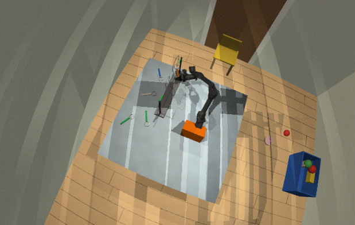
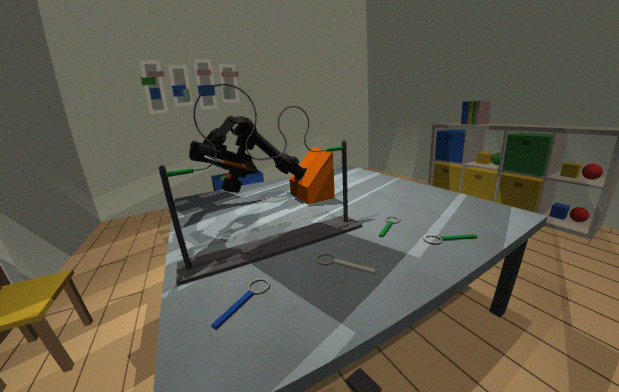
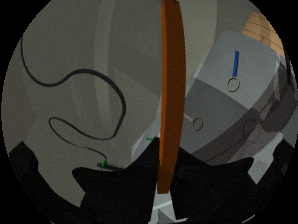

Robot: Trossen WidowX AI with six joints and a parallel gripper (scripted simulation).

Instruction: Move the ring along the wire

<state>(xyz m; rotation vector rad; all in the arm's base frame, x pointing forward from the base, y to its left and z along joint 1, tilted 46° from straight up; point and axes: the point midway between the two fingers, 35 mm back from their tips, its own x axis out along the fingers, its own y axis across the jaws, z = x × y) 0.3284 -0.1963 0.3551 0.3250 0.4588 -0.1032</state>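
My gripper (image 1: 179,75) (image 3: 160,141) is shut on the orange handle (image 1: 178,73) (image 2: 239,166) (image 3: 173,90). In the exterior view the handle lies nearly level, and the pale ring (image 2: 212,160) shows almost edge-on, close to the grey wire (image 2: 256,114) (image 3: 125,107) just beyond the left green part (image 2: 180,172). Whether the wire passes through the ring or touches it cannot be told. The wire rises there into a big loop, then a smaller one, and ends at the right green part (image 2: 334,148). The ring is out of sight in the wrist view.
The left post (image 2: 176,220) and right post (image 2: 345,185) stand on a dark base (image 2: 271,248). Loose on the table are a blue-handled ring (image 2: 232,310), a pale-handled ring (image 2: 355,265) and two green-handled ones. The arm's orange mount (image 1: 193,131) stands behind the base.
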